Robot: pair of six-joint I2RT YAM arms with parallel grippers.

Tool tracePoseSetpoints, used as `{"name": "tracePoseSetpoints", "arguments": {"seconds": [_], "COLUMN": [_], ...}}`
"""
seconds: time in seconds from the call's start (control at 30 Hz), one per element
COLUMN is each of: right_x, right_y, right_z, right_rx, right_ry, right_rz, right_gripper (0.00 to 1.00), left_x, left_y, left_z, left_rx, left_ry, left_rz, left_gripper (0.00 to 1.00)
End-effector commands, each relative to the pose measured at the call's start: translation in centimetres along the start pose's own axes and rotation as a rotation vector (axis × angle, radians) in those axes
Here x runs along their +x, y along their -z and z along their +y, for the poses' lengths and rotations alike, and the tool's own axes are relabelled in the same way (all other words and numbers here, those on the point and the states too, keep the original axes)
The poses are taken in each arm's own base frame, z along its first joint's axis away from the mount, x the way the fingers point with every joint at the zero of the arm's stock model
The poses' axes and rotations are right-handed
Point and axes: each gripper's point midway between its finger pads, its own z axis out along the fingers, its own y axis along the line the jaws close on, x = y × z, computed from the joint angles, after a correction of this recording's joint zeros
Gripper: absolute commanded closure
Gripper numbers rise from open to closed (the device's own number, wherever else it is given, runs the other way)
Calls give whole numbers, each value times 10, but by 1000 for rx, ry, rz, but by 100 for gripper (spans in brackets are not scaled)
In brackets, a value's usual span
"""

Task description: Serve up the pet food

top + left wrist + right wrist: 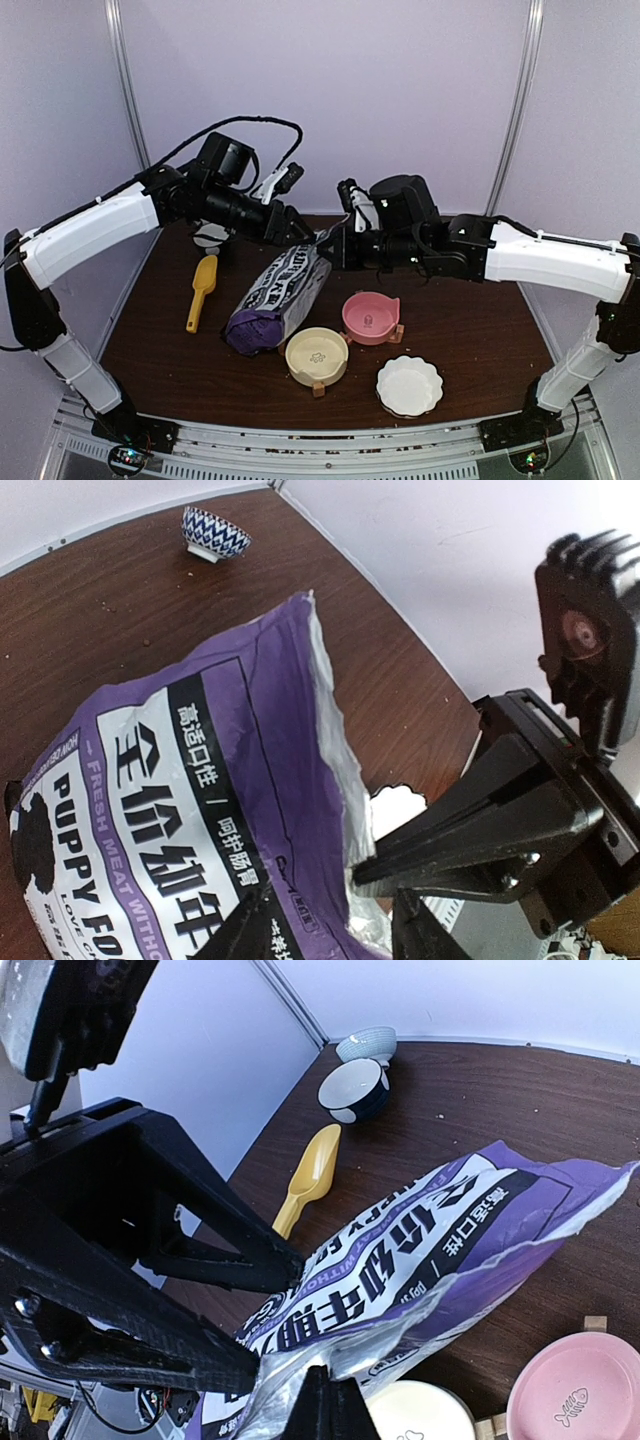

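Tabletop (470, 330) props the bag (280, 295), so my right gripper (360, 870) pinches its mouth up while my left gripper (275, 1312), jaws parted, straddles that lip, probably to spread it.

Purple bag (200, 810) cut off at bottom edge, contents hidden, left fingers (415, 935) cropped, pink bowl (575, 1390) cropped at corner

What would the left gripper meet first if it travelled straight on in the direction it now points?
Most likely the torn top of the purple food bag, which lies right at the left gripper. Just beyond it is the right gripper, pinching that same edge, though the depth between them is hard to judge.
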Motion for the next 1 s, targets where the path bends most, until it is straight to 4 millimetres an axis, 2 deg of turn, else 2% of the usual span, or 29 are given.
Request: {"name": "tracePoseSetpoints", "arguments": {"seconds": [0.0,0.1,0.27,0.33,0.5,0.6,0.77,0.83,0.9,0.97], "right_x": [-1,-1,-3,-4,-4,-6,-9,-9,-9,-8], "right_y": [8,9,13,14,14,15,17,17,17,17], "right_z": [7,9,11,10,9,10,12,12,12,11], "right_rx": [-32,-36,-42,-39,-34,-39,-45,-44,-45,-39], "right_ry": [14,21,27,29,33,32,36,37,35,33], "right_rz": [-12,-15,-27,-31,-34,-40,-50,-51,-51,-52], "right_gripper": [100,100,100,100,100,100,100,100,100,100], "left_x": [-4,1,7,9,16,27,35,36,35,34], "left_y": [-6,-11,-15,-16,-24,-30,-33,-34,-35,-35], "left_z": [-3,1,11,9,-3,-1,-1,-6,-17,-22], "left_rx": [4,-19,-70,-54,10,12,16,47,100,119], "left_ry": [-13,-7,2,8,8,22,23,22,12,-3], "left_rz": [13,41,77,86,123,169,203,210,207,200], "left_gripper": [55,58,75,77,75,76,85,88,100,100]}}
